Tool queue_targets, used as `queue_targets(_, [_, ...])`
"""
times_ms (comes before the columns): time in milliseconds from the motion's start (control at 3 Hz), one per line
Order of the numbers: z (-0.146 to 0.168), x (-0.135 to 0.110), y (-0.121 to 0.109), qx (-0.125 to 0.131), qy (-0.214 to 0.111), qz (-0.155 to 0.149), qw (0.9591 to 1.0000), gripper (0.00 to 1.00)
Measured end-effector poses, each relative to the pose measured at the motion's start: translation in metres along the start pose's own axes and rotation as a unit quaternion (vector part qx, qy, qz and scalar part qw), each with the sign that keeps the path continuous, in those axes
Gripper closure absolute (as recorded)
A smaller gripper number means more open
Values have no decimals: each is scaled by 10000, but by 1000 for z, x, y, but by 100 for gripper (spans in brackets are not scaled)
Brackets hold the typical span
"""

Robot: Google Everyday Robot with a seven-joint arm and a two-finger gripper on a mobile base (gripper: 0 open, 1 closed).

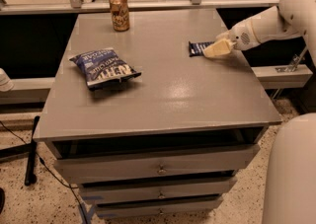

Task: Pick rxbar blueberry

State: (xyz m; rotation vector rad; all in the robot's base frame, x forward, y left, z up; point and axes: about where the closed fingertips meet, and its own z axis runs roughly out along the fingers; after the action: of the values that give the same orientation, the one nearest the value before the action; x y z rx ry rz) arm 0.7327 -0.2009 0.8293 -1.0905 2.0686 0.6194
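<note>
The rxbar blueberry is a small flat dark-blue wrapper with white print, lying on the right side of the grey table top. My gripper reaches in from the right on the white arm. It sits low at the bar's right end and covers that end. The bar's left part shows beside the gripper.
A big blue chip bag lies on the left part of the table. A gold drink can stands at the far edge. Drawers are below the top. A white rounded robot part fills the lower right.
</note>
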Motion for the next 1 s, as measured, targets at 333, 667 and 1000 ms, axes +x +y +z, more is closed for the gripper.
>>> queue_targets(333, [0,-1,0,0,0,0,10000,100])
queue_targets(667, [-1,-1,0,-1,-1,0,10000,100])
queue_targets(1000, [-1,-2,0,-1,-1,-1,10000,100])
